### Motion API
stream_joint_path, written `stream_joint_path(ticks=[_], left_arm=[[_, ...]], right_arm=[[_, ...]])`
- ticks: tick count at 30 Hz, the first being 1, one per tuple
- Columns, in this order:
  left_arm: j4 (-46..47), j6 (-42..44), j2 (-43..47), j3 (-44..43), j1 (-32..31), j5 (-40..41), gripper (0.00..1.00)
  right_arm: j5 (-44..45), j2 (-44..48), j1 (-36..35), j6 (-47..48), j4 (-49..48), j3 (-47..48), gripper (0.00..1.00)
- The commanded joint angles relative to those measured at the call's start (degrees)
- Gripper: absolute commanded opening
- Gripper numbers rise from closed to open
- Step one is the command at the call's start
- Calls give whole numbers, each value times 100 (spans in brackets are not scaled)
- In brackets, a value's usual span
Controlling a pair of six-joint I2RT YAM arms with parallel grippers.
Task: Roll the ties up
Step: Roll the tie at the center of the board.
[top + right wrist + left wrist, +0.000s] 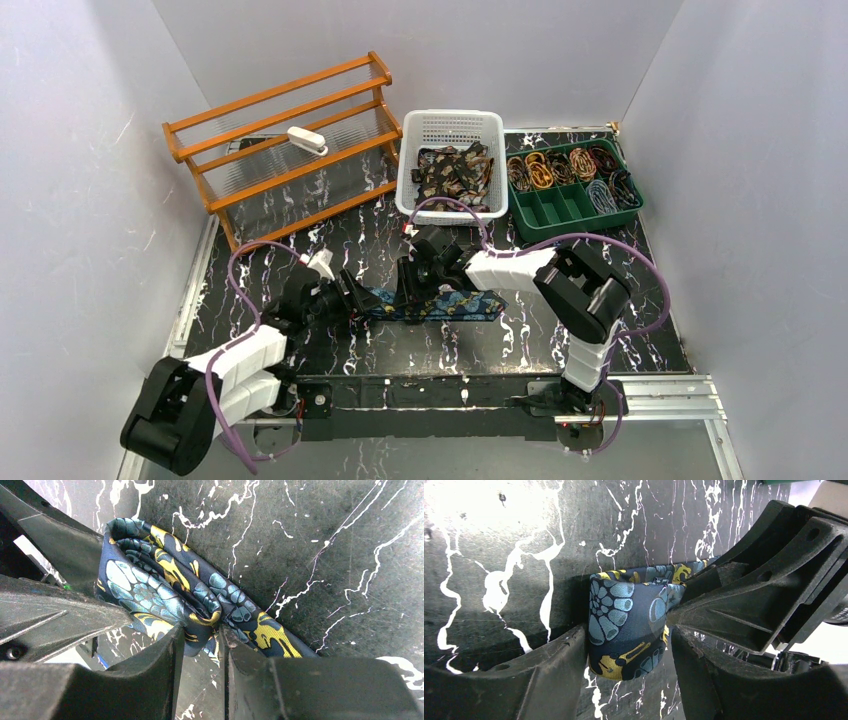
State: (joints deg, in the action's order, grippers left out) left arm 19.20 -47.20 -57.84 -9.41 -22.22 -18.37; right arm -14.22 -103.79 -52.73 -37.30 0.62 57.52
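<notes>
A dark blue tie (455, 306) with teal and gold paisley lies across the black marbled table between the arms. Its left end is folded into a loop. My left gripper (362, 303) is shut on that looped end (624, 625), with a finger touching each side (626, 640). My right gripper (408, 298) is just to the right and is shut on a fold of the same tie (165, 587), pinching it between its fingertips (201, 635). The right gripper's fingers (764, 580) also show in the left wrist view, against the loop. The tie's tail runs right on the table.
A white basket (455, 118) holding loose brown paisley ties (455, 172) stands at the back centre. A green compartment tray (560, 215) with rolled ties (560, 167) is at the back right. A wooden rack (290, 135) with a white object (307, 141) stands at the back left. White walls enclose the table.
</notes>
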Motion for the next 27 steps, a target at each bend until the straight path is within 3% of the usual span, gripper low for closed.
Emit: stream_joint_path(ticks=[1,11,17,23,27], left_arm=[[-489,-114,-253,238,3,-188,60],[-632,-109,-324,179,7,33,53],[-626,-172,179,150,7,246,43],[-503,-118,469,44,-2,193,34],[-1302,163,760,-315,-2,543,32]], right_arm=[[130,-281,26,312,596,-183,38],[10,-210,26,285,553,-249,38],[-247,-152,31,276,466,-161,39],[-788,19,96,375,531,274,50],[-744,267,147,547,951,807,55]])
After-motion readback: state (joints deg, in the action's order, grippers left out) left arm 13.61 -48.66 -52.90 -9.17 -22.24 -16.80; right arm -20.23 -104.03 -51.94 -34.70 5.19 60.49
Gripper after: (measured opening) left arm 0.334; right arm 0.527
